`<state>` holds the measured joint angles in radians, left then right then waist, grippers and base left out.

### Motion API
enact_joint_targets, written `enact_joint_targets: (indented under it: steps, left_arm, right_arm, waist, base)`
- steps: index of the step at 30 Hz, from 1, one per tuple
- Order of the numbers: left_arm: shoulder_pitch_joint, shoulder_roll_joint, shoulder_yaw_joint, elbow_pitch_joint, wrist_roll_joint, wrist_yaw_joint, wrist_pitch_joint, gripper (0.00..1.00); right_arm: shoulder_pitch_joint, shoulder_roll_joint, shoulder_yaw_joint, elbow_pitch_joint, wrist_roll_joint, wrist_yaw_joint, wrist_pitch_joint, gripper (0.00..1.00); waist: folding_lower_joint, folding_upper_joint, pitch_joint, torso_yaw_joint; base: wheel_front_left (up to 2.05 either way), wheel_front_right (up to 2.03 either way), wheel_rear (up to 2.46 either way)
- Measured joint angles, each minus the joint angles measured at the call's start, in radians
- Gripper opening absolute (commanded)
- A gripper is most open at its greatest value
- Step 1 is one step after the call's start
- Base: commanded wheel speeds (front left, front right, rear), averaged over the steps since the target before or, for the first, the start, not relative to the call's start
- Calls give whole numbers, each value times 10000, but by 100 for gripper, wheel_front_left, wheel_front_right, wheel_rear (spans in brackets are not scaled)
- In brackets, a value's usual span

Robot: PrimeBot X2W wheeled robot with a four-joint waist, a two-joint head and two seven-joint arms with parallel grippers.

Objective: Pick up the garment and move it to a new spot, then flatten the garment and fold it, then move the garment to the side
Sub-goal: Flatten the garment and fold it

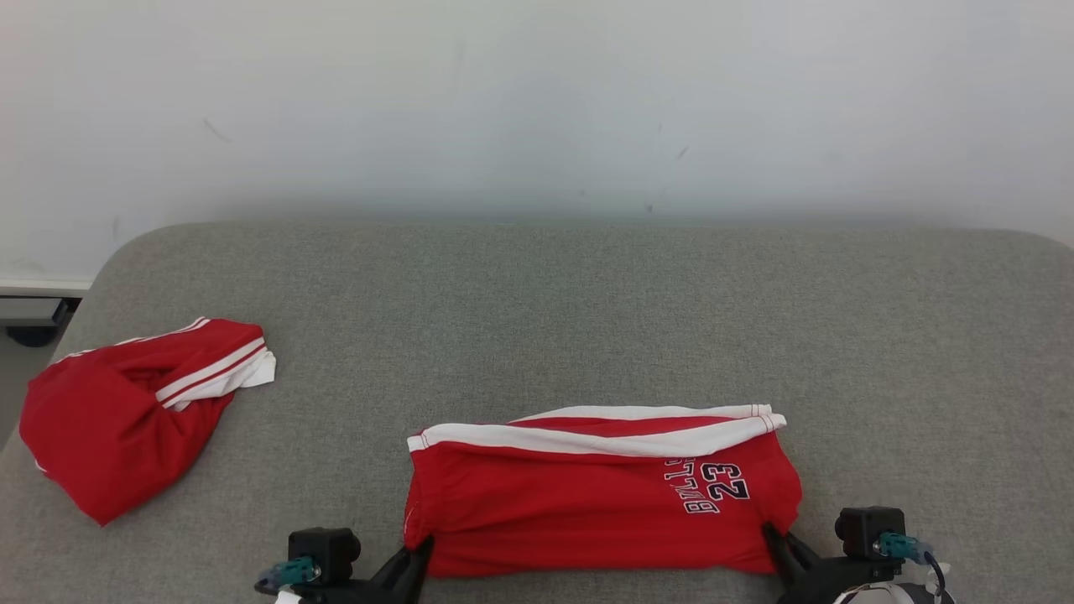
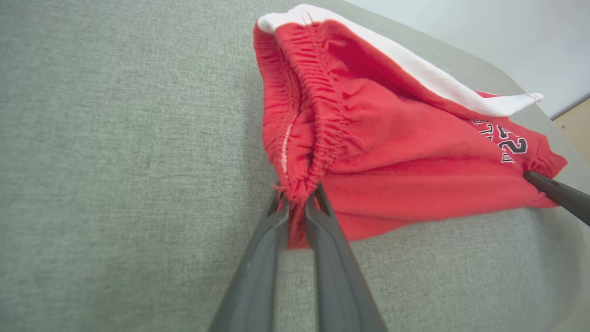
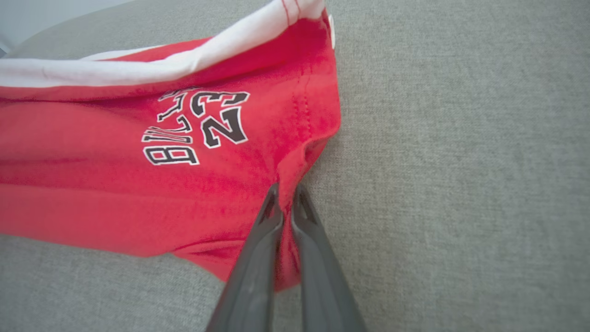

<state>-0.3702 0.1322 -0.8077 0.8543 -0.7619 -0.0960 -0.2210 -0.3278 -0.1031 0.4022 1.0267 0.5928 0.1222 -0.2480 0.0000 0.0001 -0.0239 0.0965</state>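
Two end effectors each pinch a near corner of the red basketball shorts (image 1: 587, 495): the left end effector (image 2: 297, 203) on the gathered waistband, the right end effector (image 3: 286, 196) on the hem. The shorts lie near the front edge of the grey bench (image 1: 587, 319). This cloth looks light and limp and would likely sag or bunch, so corner grips through all layers seem best.

Crumpled red cloth (image 1: 126, 411), grey padded surface (image 1: 587, 319), white wall (image 1: 537, 101)

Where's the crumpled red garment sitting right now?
In the head view, the crumpled garment lies by the left edge of the grey surface, well apart from the numbered shorts at the front.
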Motion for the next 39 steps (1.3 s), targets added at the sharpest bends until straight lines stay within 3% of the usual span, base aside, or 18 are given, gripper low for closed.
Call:
enact_joint_targets:
  steps: [8,9,10,11,12,13,14,21,28,31,39]
  left_arm:
    - [25,196,59,-322,-2,94,19,0]
    - [26,198,61,-343,-4,121,21,12]
    - [33,198,84,-376,-10,176,21,35]
    - [51,198,134,-410,-33,186,21,97]
    - [90,201,167,-435,-40,230,21,100]
    - [151,207,169,-454,-40,265,19,100]
    - [205,217,174,-481,-42,270,19,100]
    - [435,359,314,-903,-44,560,-12,100]
    - [790,794,631,-1933,117,1273,-238,100]
    - [832,984,675,-2429,640,1733,-263,100]
    - [1842,1490,1530,-4094,763,2113,-278,100]
  right_arm:
    - [342,-88,59,-696,-52,-180,0,0]
    - [375,-100,77,-765,-65,-207,0,0]
    - [384,-115,100,-861,-107,-268,2,0]
    - [385,-125,94,-941,-115,-270,2,14]
    - [391,-127,96,-997,-115,-305,2,51]
    - [434,-138,96,-1089,-115,-357,4,93]
    - [523,-169,94,-1206,-117,-359,2,100]
    - [996,-385,-130,-1937,31,-439,2,100]
    - [1297,-610,-330,-3087,56,-449,2,100]
    - [1590,-771,-485,-3553,67,-617,0,100]
    - [2284,-1118,-748,-5043,-86,-1175,-2,100]
  waist:
    - [0,0,77,-86]
    - [1,0,88,-94]
    - [0,0,97,-103]
    - [0,0,106,-111]
    - [1,0,110,-120]
    - [1,0,106,-129]
    - [0,0,106,-136]
    - [0,-1,-39,-150]
    - [0,-1,-192,-282]
    - [0,-1,-274,-336]
    - [0,0,-444,-431]
  base:
    - [0,0,0]
    - [0,0,0]
    - [0,0,0]
    - [0,0,0]
    - [0,0,0]
    - [0,0,0]
    - [0,0,0]
    - [0,0,0]
    - [0,0,0]
    - [0,0,0]
    - [0,0,0]
